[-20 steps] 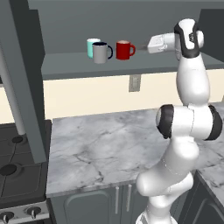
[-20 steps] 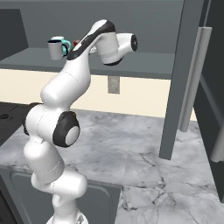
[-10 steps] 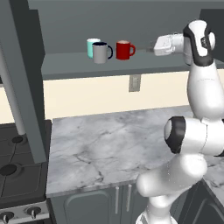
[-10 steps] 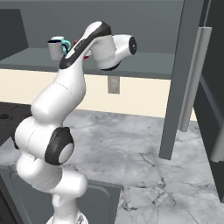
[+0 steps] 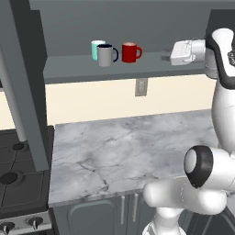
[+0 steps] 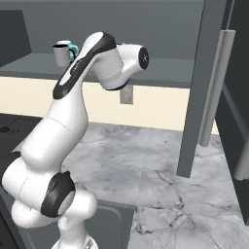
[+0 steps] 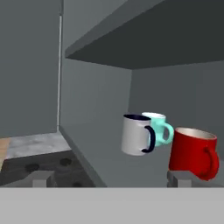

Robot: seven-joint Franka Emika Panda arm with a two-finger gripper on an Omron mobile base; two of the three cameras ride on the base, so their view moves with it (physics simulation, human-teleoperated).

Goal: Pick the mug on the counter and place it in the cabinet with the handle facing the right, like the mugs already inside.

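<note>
A dark grey kitchen frames the moment: the marble counter (image 5: 133, 147) lies bare beside the black stove (image 5: 18, 179), and above it the cabinet (image 5: 151, 69) stands open on its long grey shelf.

The gripper (image 5: 166, 57) hangs level with that shelf, jaws spread wide and nothing between them. It sits well to the right of the mugs, apart from all three. Its fingertips (image 7: 177, 178) show at the foot of the hand view, with the red mug (image 5: 130, 52) ahead of them and out of reach of a grasp.

The mug stands upright on the shelf, just right of the grey mug (image 5: 106, 55) and the teal mug (image 5: 97, 48). Its handle (image 5: 139, 52) points right, as the grey mug's does. By that showing, the placing looks done and the release made.

Against the frames from a second ago, the mugs have not shifted. The arm has changed: its upper links have sunk and swung rightward, and the hand has drawn back along the shelf, further from the red mug. That reads as a retreat after letting go.
</note>
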